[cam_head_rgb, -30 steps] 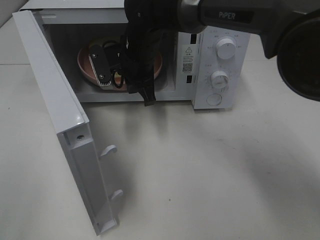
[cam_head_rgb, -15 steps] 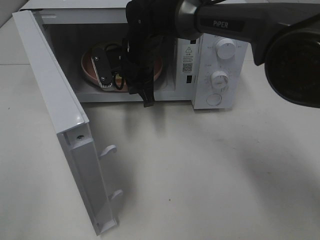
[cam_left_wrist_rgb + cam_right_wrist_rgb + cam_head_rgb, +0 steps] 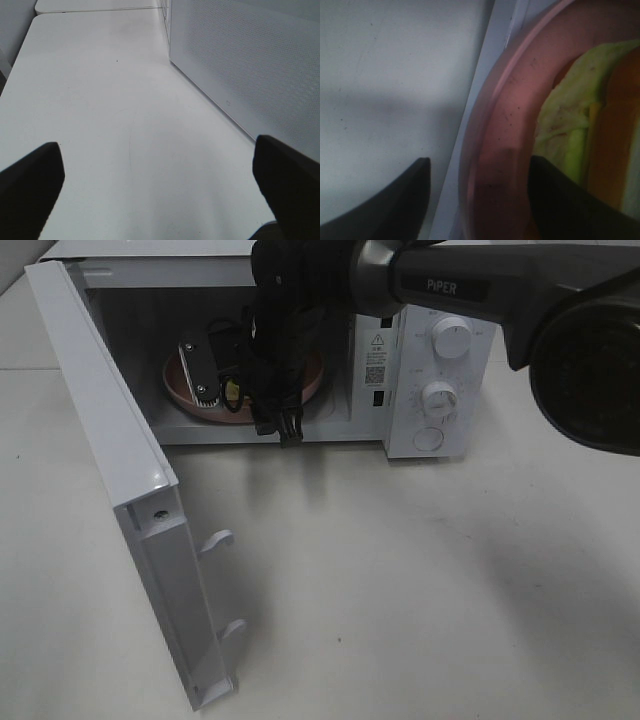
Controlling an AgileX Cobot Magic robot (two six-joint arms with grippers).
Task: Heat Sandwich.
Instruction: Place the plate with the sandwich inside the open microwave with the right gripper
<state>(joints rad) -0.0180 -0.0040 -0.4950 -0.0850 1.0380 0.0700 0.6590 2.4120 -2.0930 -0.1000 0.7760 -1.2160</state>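
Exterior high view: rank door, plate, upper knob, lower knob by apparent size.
1. Door, though it is nearest the camera, which inflates it.
2. Plate, partly hidden by the arm.
3. Upper knob and lower knob look alike; not ranked.

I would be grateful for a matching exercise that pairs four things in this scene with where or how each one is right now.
Things:
1. microwave door
2. sandwich
3. left gripper
4. right gripper

States:
A. jaws apart, one either side of the pink plate rim
B. swung wide open
C. open above the bare table
D. lying on the pink plate inside the microwave

Pairs: 1-B, 2-D, 3-C, 4-A
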